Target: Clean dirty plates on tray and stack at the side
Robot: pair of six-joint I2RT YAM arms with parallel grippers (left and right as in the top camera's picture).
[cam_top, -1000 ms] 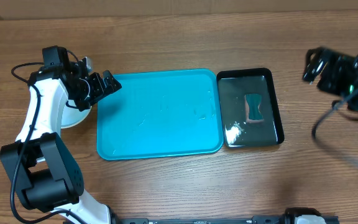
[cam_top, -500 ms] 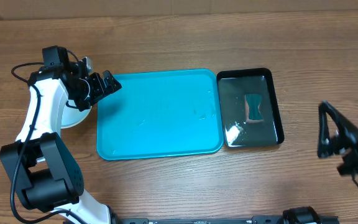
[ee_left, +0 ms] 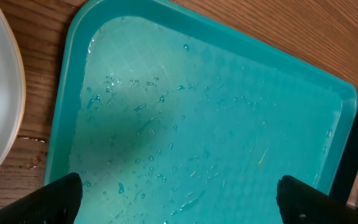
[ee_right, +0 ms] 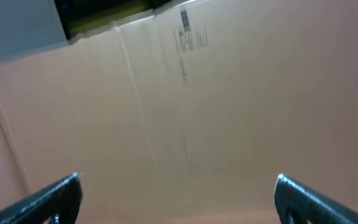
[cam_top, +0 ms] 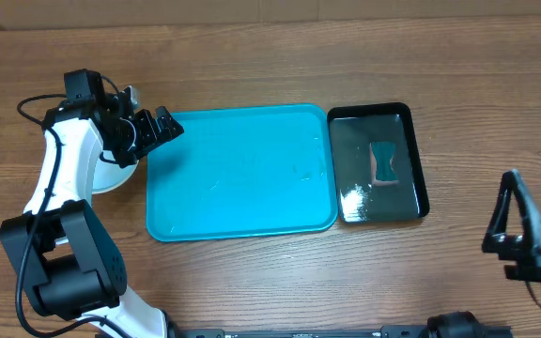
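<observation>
Turquoise tray point(cam_top: 242, 174), beaded with water, lies mid-scene on the worktop point(cam_top: 252, 56), with a white plate point(cam_top: 111, 176) just off its left edge. Left hand point(cam_top: 161, 129) hovers released over the tray's far-left corner. Right hand point(ee_right: 179, 198), fingers spread, is near right, facing cardboard point(ee_right: 229, 93).

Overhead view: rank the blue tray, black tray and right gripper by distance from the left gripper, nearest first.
1. Blue tray, right beside the left gripper.
2. Black tray, against the blue tray's right side.
3. Right gripper, far lower right.
</observation>
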